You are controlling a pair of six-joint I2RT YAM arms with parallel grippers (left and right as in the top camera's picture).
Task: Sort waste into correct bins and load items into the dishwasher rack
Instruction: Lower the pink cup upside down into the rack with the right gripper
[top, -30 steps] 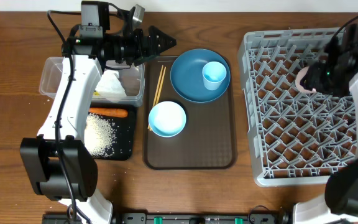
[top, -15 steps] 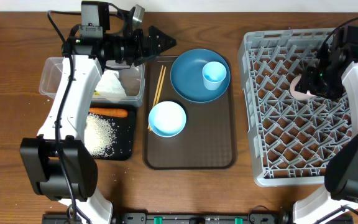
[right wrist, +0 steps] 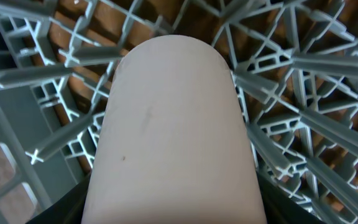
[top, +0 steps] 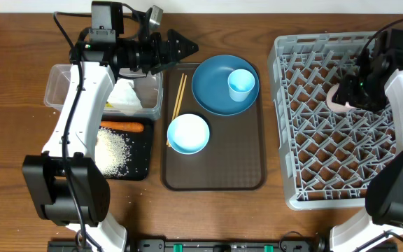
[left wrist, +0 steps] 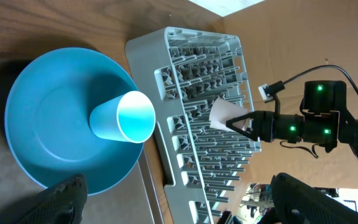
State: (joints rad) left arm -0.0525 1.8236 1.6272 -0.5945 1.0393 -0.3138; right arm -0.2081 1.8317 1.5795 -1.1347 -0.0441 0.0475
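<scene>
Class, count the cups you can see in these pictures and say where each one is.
2. The light blue cup stands on the blue plate; the pale pink cup is in the right gripper over the grey rack.

The serving tray (top: 222, 164) is the middle of the table. On its far right part lies the plate (top: 212, 94) with a cup (top: 241, 85) standing on it. The bowl (top: 188, 134) is on its left part, and the chopsticks (top: 178, 98) lie along its left edge. Left of the serving tray, on the far side, is the plastic tub (top: 56, 82) holding the tissue (top: 126, 96). Just nearer is the shallow tray (top: 142, 157) holding the carrot (top: 122, 127) and the rice (top: 112, 150). Right of the serving tray is the dishwasher rack (top: 327, 161), with a second cup (top: 340, 94) at its far half.
</scene>
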